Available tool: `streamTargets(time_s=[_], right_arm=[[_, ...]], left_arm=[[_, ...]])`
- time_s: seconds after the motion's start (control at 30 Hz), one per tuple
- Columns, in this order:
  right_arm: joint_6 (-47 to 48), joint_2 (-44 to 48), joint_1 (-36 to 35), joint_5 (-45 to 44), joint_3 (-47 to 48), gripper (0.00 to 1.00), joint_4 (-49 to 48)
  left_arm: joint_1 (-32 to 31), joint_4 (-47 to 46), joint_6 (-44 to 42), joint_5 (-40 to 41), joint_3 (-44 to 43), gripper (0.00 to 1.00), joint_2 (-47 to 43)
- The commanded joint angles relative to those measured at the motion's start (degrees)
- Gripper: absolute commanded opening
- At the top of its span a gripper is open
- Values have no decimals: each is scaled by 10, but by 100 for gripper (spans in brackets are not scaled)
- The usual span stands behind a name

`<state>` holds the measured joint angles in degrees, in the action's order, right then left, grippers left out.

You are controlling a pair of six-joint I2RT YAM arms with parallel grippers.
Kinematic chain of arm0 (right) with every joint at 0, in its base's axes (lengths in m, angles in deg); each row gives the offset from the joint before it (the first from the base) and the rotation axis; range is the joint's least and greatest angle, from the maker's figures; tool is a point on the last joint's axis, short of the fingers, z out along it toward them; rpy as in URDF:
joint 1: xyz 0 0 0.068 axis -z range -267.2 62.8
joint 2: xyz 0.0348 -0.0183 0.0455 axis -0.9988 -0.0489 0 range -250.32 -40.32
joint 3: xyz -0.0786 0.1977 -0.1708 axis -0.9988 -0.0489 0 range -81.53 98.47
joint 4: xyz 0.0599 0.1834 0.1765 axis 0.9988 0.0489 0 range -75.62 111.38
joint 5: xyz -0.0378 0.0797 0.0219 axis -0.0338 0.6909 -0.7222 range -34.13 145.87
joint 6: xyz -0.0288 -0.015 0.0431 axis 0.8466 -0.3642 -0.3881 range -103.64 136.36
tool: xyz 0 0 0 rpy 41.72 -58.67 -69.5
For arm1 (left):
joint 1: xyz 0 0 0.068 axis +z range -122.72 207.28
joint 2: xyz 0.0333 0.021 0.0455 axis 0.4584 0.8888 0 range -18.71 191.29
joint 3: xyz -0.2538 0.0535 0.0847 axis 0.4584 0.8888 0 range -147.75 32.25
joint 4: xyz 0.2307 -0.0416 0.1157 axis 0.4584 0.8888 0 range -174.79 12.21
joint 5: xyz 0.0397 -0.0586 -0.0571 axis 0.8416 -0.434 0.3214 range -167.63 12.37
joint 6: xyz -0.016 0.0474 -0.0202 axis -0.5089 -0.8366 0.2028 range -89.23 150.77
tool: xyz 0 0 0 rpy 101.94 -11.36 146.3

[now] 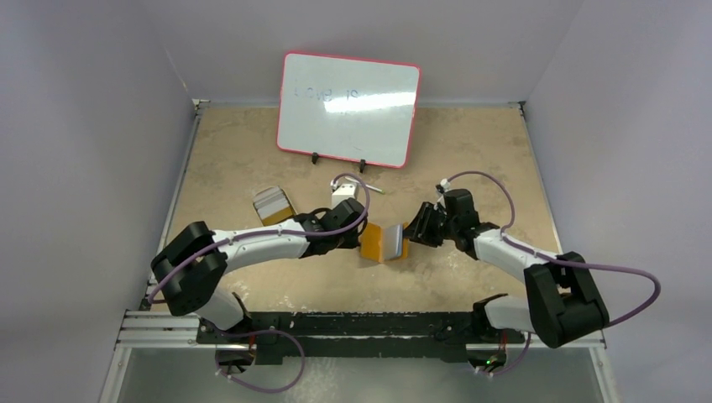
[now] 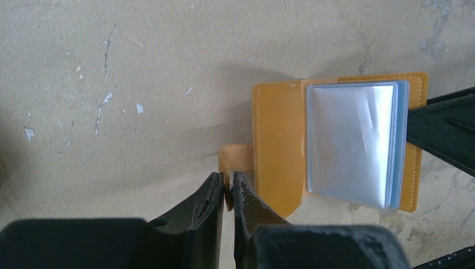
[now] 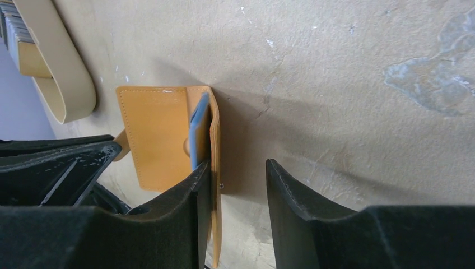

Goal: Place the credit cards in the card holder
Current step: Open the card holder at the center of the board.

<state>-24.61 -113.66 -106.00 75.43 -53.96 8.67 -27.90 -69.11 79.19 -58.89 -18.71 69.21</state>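
Observation:
The card holder (image 1: 384,242) is held open just above the table, its orange-tan covers spread and the clear bluish sleeves (image 2: 353,140) fanned up. My left gripper (image 2: 228,188) is shut on the end of the snap tab (image 2: 238,157) at the holder's left edge. My right gripper (image 3: 239,165) is open at the holder's right side; the raised cover (image 3: 214,140) stands between its fingers, against the left one. The credit cards (image 3: 14,31) show only as stacked edges in a tan tin dish (image 3: 61,84), light grey ones and an orange-yellow one.
The tin dish (image 1: 273,204) sits left of the holder, behind my left arm. A whiteboard (image 1: 348,109) stands on feet at the back. A slim pen (image 1: 372,188) lies in front of it. The table's side walls run along both edges.

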Motion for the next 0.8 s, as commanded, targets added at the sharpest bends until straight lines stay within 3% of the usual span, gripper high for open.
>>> streamTargets(time_s=[0.0,0.17,0.43,0.77], right_arm=[[-7,-6,-2,34,-10,41,-36],[-17,-14,-2,66,-13,34,-59],[-25,12,-2,79,-6,1,-53],[-14,35,-1,20,24,0,44]], left_arm=[[-3,-25,-3,-8,-6,11,1],[-4,-35,-2,-16,-5,11,9],[-4,-22,-2,-21,-15,15,-5],[17,-54,35,-102,-4,35,-76]])
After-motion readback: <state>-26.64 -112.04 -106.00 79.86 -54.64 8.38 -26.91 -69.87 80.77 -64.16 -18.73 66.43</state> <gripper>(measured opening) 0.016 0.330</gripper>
